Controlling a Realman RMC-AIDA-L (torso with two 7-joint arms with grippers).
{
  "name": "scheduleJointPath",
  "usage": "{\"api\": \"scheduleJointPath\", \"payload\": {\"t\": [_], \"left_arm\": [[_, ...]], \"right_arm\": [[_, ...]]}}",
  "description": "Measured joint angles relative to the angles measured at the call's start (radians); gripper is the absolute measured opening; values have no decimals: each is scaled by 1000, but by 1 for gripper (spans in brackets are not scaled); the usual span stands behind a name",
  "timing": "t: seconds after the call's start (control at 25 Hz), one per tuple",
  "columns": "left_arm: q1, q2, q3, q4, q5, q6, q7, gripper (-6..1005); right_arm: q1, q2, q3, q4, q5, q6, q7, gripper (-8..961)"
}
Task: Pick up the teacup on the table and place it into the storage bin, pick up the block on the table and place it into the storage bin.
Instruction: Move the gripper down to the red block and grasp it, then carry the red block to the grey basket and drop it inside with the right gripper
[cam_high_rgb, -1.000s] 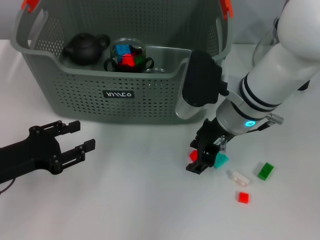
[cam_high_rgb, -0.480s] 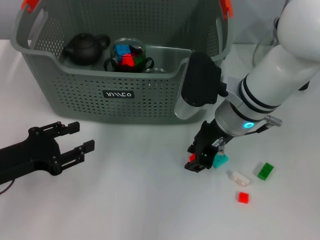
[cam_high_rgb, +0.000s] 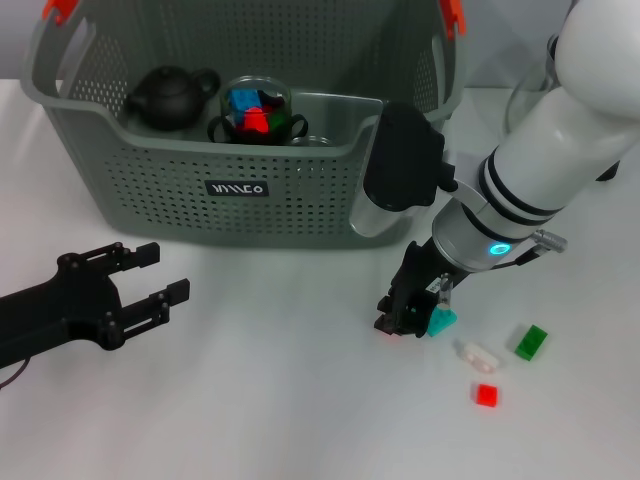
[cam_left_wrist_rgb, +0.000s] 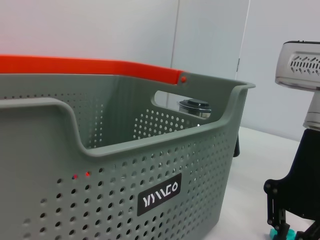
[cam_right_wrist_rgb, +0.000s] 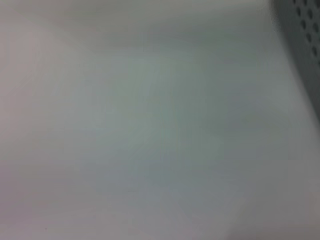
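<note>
Your red block sits on the counter under the right end effector, showing only as a sliver at the black fingertips; the fingers look drawn in around it, but you cannot tell whether they actually clamp it. A teal block lies just beside that end effector on its outer side. Farther out, a white block, a second red block and a green block lie apart from one another, all clear of the counter's near edge.

The storage bin stands behind, its front wall near the right arm's wrist housing, with a strip of bare counter between wall and blocks. Inside the bin you can see a black teapot and a glass cup holding coloured pieces, close to the front rim.

The left end effector rests low over the counter, fingers apart, well away from the blocks and short of the bin's front wall.
</note>
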Motion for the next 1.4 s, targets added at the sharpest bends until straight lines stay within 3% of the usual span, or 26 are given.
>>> {"api": "scheduleJointPath", "payload": {"t": [0.16,0.4,0.68,0.88,1.0,1.2,1.4], "left_arm": [[-1,0,0,0,0,0,-1,614],[1,0,0,0,0,0,-1,613],[2,0,0,0,-1,0,0,613],[-5,2,0,0,-4,0,-1,613],[-7,3,3,0,-4,0,-1,613],[-13,3,6,0,-6,0,-2,614],[-15,3,7,0,-6,0,-2,614]], "right_arm": [[0,-1,2,-5,1,-3,0,182],[-20,-8,66,-72,14,-91,-21,182],[-156,-17,460,-334,70,-421,-175,181],[-208,-61,737,-366,293,-651,-291,181],[-243,-82,827,-360,451,-736,-336,181],[-281,-82,867,-361,671,-732,-357,182],[-224,-71,850,-396,698,-540,-269,182]]}}
